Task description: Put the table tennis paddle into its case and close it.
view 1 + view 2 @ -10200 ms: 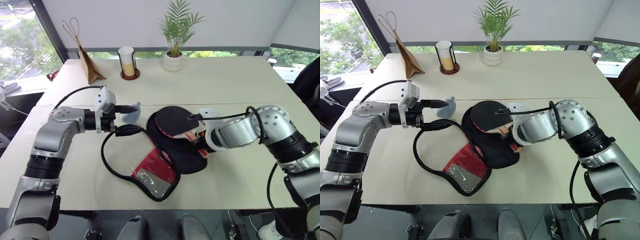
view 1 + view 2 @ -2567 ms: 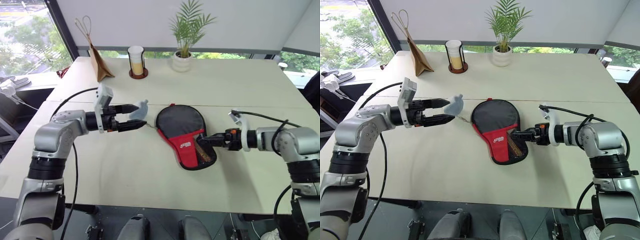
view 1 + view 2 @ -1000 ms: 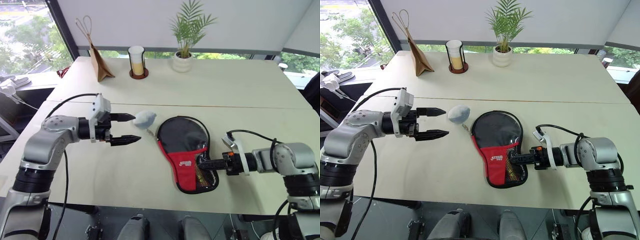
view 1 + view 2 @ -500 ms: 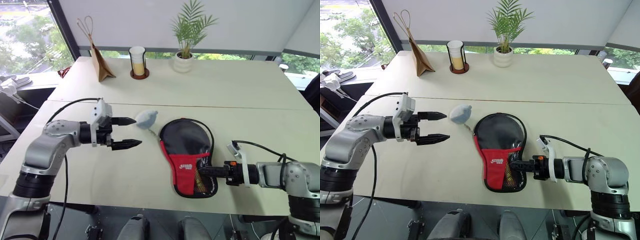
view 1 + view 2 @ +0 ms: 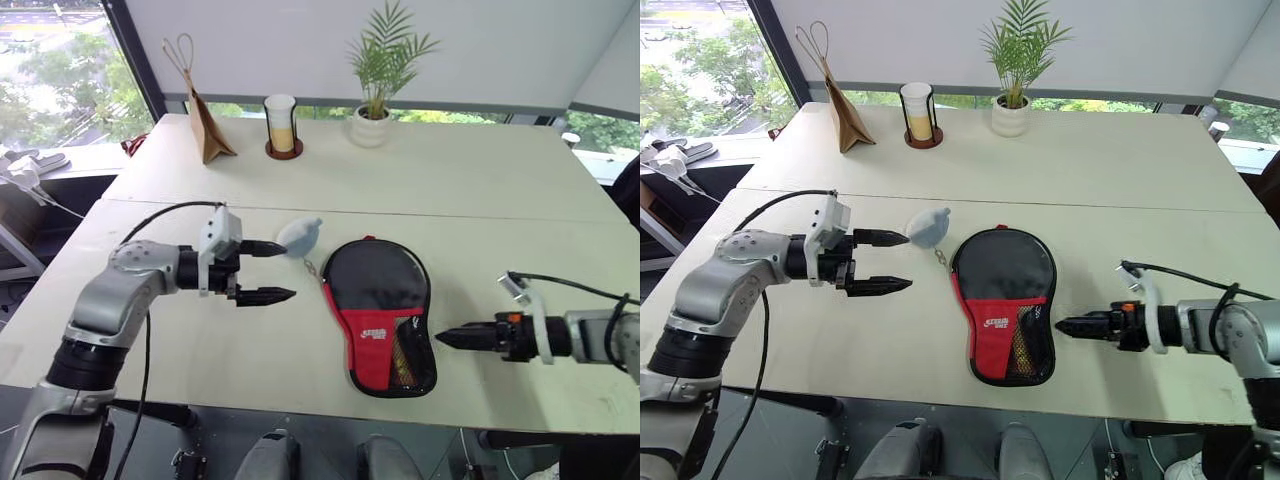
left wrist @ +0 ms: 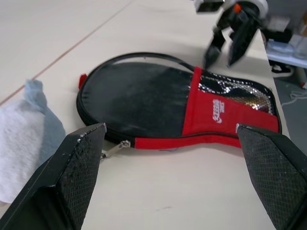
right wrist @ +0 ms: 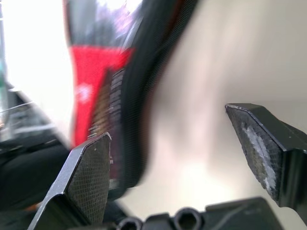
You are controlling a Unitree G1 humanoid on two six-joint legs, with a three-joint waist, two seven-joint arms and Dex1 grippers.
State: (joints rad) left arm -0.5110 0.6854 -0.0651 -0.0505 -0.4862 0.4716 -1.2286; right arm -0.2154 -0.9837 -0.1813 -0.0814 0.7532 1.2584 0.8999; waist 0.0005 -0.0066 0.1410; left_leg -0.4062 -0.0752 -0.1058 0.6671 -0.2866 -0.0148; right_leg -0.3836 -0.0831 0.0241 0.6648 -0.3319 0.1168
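Right gripper (image 5: pixel 1062 325) is seen spread apart in its wrist view, empty, just beside the case (image 5: pixel 1004 300) and clear of its lower right edge. Left gripper (image 5: pixel 902 262) is held wide open, nothing gripped, near the grey-blue plush toy (image 5: pixel 930 227). Case is laid flat on the table (image 5: pixel 1120 190), not yet zipped; paddle handle is glimpsed through the mesh pocket (image 5: pixel 412 348).

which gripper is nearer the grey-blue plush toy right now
Left. The open left gripper sits right beside the small grey-blue plush toy, one finger nearly at it. The right gripper is apart, past the black-and-red case.
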